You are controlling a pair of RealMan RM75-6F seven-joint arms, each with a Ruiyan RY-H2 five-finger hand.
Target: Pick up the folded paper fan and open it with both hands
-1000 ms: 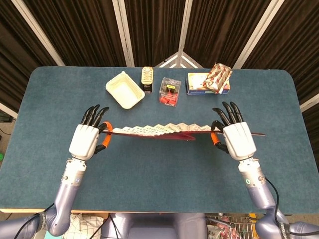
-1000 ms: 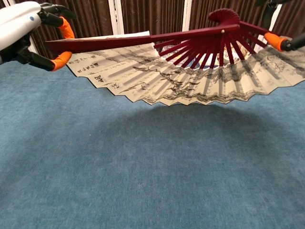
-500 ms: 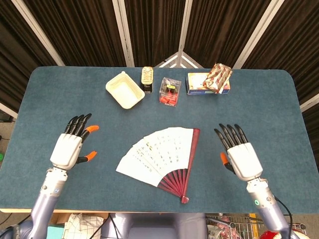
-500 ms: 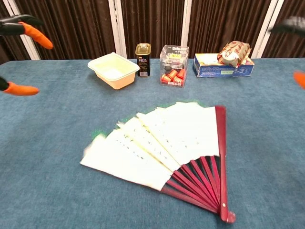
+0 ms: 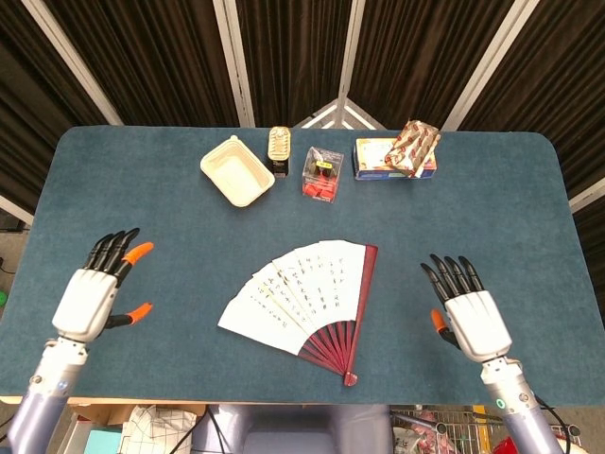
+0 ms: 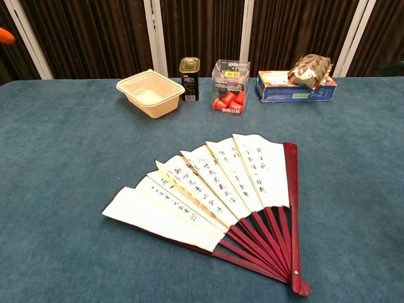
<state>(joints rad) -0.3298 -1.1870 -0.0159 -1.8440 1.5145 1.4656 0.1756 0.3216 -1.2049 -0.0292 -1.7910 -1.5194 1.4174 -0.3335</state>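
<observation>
Lying spread open on the tabletop (image 5: 529,199), the paper fan (image 5: 302,295) is no longer held up as it was a second ago. The left robot hand (image 5: 93,291) and right robot hand (image 5: 468,312) hover well apart, fingers spread and empty, so the opening looks finished.

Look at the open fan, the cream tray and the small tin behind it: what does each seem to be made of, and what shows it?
Fan: matte white leaf, probably paper, creased into pleats with inked writing; its dark red ribs are glossy, perhaps lacquered wood or plastic.
Cream tray: thin rolled rim and dull surface suggest moulded plastic or pulp.
Tin: shiny gold lid suggests metal.
</observation>
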